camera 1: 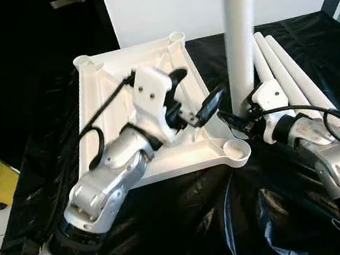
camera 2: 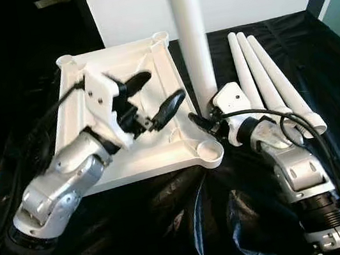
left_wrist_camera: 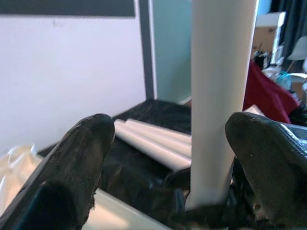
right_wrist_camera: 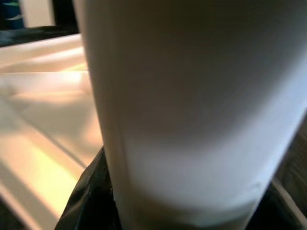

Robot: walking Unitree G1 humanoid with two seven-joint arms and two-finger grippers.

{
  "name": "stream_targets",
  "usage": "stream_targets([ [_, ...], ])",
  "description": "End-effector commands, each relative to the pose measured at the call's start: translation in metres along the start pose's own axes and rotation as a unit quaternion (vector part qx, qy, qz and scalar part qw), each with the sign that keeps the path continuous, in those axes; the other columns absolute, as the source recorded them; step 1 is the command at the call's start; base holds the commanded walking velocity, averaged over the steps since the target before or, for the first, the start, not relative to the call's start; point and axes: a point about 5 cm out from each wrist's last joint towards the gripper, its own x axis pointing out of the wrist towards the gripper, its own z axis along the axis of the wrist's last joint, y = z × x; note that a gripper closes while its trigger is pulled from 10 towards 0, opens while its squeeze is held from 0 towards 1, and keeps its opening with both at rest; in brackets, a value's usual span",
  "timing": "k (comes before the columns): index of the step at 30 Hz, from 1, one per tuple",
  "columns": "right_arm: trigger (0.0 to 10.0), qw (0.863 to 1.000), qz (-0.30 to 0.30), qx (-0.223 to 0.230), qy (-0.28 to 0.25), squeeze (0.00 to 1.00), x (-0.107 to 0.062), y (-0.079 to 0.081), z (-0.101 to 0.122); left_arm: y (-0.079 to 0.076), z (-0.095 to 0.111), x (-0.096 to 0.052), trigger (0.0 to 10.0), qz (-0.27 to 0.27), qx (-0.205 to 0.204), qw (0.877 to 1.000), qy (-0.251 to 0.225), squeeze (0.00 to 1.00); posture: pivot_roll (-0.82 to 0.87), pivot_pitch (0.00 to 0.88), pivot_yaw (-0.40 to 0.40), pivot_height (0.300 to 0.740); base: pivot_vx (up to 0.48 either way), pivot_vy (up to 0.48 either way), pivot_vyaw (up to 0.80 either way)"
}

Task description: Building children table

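One white table leg (camera 1: pixel 240 32) stands upright in the middle of the frame, its lower end just right of the tabletop's near right corner. The right gripper (camera 1: pixel 241 118) is clamped around the bottom of that leg, fingers closed on it. The white tabletop (camera 1: pixel 105 92) lies upside down on black plastic sheeting (camera 1: pixel 191 221), left of centre, with round sockets at its corners; the near right socket (camera 1: pixel 235 149) is open and sits just beside the leg's foot. The left gripper (camera 1: pixel 199 97) hovers over the tabletop's right part, its fingers (left_wrist_camera: pixel 79 158) spread apart and holding nothing, pointed toward the leg. Three more legs (camera 1: pixel 292 79) lie side by side on the sheeting at the right, behind the right arm.
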Motion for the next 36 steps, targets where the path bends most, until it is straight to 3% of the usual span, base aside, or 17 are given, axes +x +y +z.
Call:
stream_targets([
  [1,10.0,1.000,0.018,0.000,0.004,0.00,0.001,-0.002,0.000,-0.028,0.002,-0.004,10.0,-0.259,-0.001,0.966,-0.004,0.00,-0.06,0.018,-0.011,0.740,0.000,0.000,0.00],
  [14,10.0,0.994,0.107,-0.020,0.017,0.00,0.007,0.007,0.004,-0.032,0.012,0.010,10.0,-0.317,-0.018,0.948,-0.023,0.00,-0.07,0.000,-0.001,0.740,0.000,0.000,0.00],
  [21,10.0,0.986,0.165,-0.019,0.017,0.00,0.008,0.021,0.004,-0.030,0.027,0.018,10.0,-0.323,-0.074,0.942,-0.057,0.00,-0.07,0.000,0.003,0.740,0.000,0.000,0.00],
  [27,10.0,0.985,0.172,-0.019,0.018,0.00,0.008,0.022,0.003,-0.028,0.029,0.019,10.0,-0.322,-0.088,0.941,-0.058,0.00,-0.07,0.000,0.003,0.740,0.000,0.000,0.00],
  [28,10.0,0.984,0.174,-0.020,0.018,0.00,0.008,0.023,0.003,-0.027,0.030,0.019,0.0,-0.320,-0.104,0.940,-0.063,0.00,-0.06,0.000,0.003,0.740,0.000,0.000,0.00],
  [36,10.0,0.986,0.166,-0.015,0.014,0.00,0.009,0.022,0.004,-0.020,0.032,0.019,0.0,-0.298,-0.107,0.947,-0.061,0.00,-0.06,0.007,0.002,0.740,0.000,0.000,0.00],
])
